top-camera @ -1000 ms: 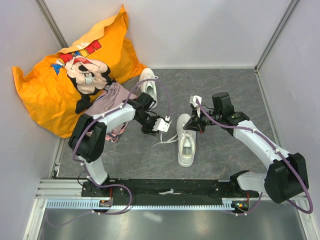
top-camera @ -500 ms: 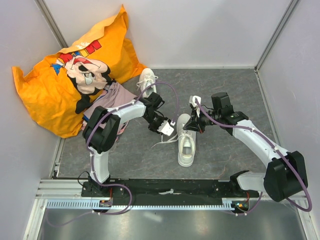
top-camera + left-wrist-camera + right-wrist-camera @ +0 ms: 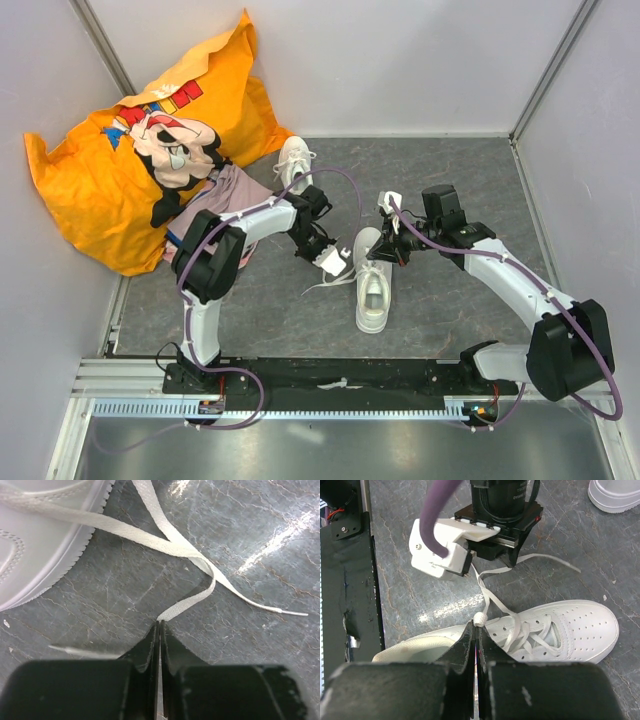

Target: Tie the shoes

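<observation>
Gray bench (image 3: 470, 180) from the top: one white shoe (image 3: 372, 292) lies in the middle, the other shoe (image 3: 296, 160) far back by an orange pillow (image 3: 90, 180). Left wrist: the left pincer (image 3: 160, 625) pinches a flat lace (image 3: 187, 604) tight. Right wrist: the right pincer (image 3: 476, 627) pinches a knotted lace (image 3: 479, 619) over the middle shoe.

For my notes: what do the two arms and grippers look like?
Both the left arm and right arm have white rounded links with black joint housings. A purple cable loops along each. The left gripper and right gripper have black tapered fingers; a white bracket sits at the left wrist. Small markings are visible.
</observation>
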